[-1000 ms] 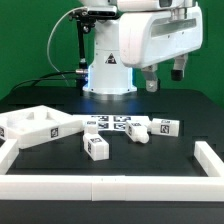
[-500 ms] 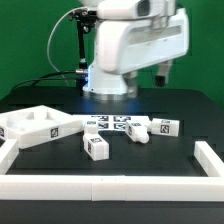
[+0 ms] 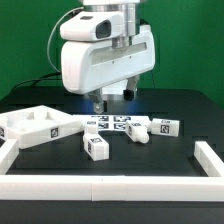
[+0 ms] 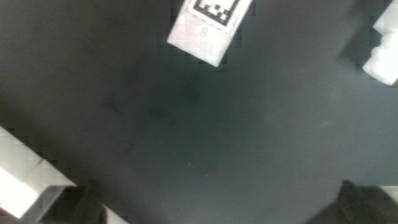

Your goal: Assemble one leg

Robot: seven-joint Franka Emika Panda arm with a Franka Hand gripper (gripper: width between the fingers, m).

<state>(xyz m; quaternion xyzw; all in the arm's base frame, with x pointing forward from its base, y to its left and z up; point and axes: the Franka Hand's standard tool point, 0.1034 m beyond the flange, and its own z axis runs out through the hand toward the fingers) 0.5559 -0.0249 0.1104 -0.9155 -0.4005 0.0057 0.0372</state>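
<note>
Four short white legs with tag marks lie on the black table: one (image 3: 97,146) nearest the front, one (image 3: 137,135) just behind it, one behind it to the exterior view's right, and one (image 3: 163,126) further right. My gripper (image 3: 112,97) hangs above the table over the area of the legs, open and empty, touching nothing. In the wrist view the gripper (image 4: 205,205) shows two dark fingertips (image 4: 45,205) wide apart with bare black table between them. A white tagged piece (image 4: 210,25) lies ahead; I cannot tell which part it is.
A wide flat white panel with raised rims (image 3: 35,125) lies at the exterior view's left. The marker board (image 3: 113,122) lies behind the legs. A white rail (image 3: 100,186) borders the front, with another (image 3: 212,160) on the right. The robot base stands behind.
The arm has swung from the exterior view's right toward the middle and come lower, so the gripper now hangs above the table in front of the marker board. The legs and panel have not moved.
</note>
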